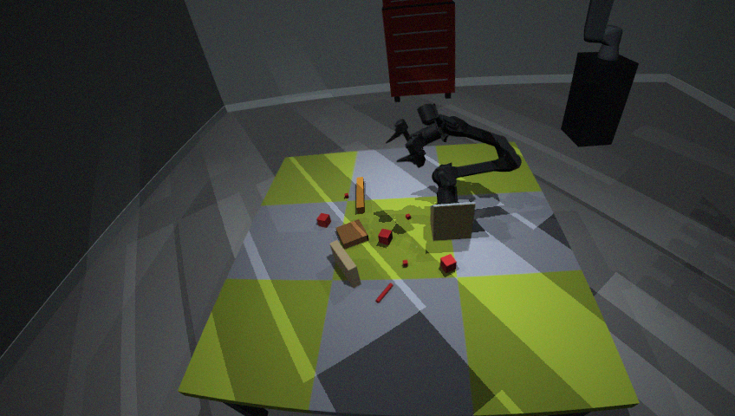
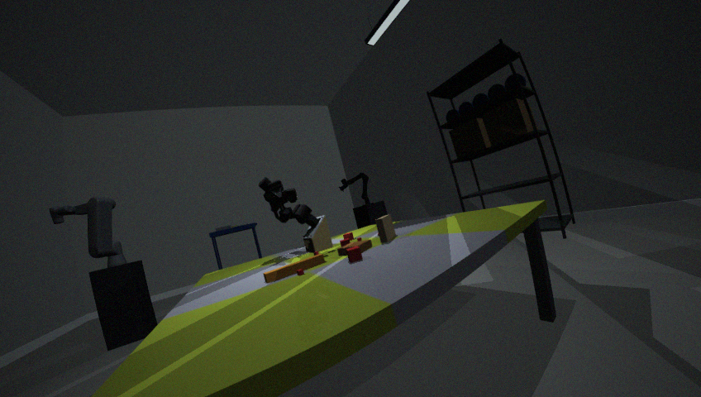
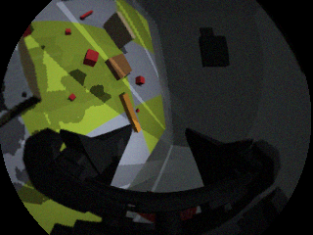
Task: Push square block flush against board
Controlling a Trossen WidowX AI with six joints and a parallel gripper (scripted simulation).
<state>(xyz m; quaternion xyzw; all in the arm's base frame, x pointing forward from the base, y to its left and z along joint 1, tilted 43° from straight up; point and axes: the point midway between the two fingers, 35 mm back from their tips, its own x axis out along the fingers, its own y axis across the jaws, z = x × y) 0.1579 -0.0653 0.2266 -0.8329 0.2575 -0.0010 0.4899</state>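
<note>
Currently the gripper (image 1: 405, 146) hangs in the air above the desk's (image 1: 516, 329) far edge, upper centre of the top view, fingers spread wide and holding nothing. Well below it in the frame, the brown square block (image 1: 351, 232) lies flat near the desk's centre, apart from the orange board (image 1: 360, 193) just above it. A tan block (image 1: 344, 263) sits just below the square block, a red cube (image 1: 384, 237) to its right.

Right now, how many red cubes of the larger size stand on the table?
3. One is left of the brown square block, one is just right of it, and one is nearer the front. Tiny red bits are not counted.
</note>
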